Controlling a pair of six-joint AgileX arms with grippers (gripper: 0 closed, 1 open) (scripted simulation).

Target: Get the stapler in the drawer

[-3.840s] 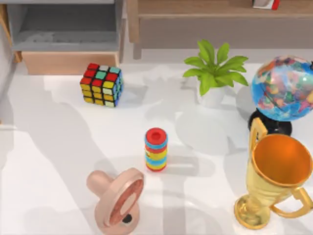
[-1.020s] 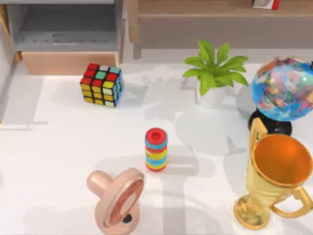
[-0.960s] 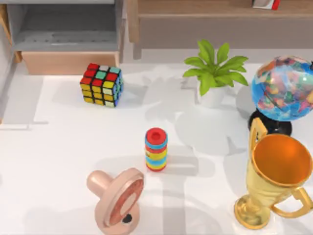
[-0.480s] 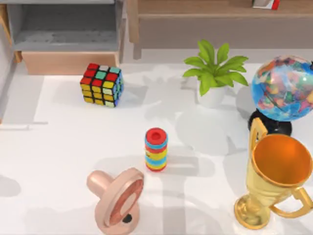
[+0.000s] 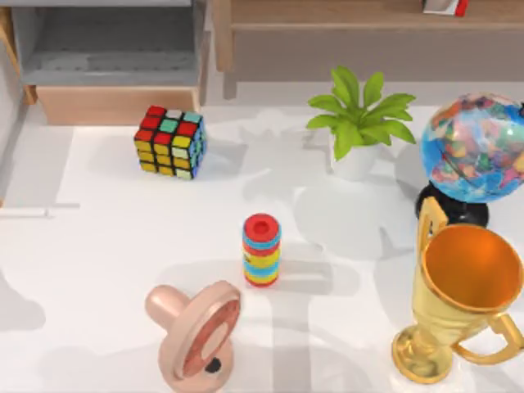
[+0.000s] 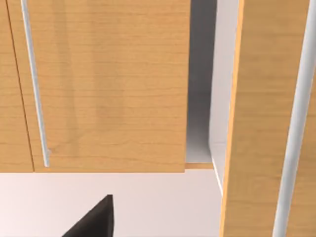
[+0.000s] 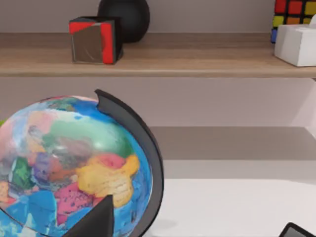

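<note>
On the white table the drawer stands open; neither hand's opening can be told.

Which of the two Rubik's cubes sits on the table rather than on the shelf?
The Rubik's cube just in front of the drawer, at the table's left; the other cube stands on the shelf beside a white box.

The white table holds one multicoloured Rubik's cube, one striped ring stack and one pink round fan. There is also one green potted plant, one colourful globe and one golden trophy cup.
</note>
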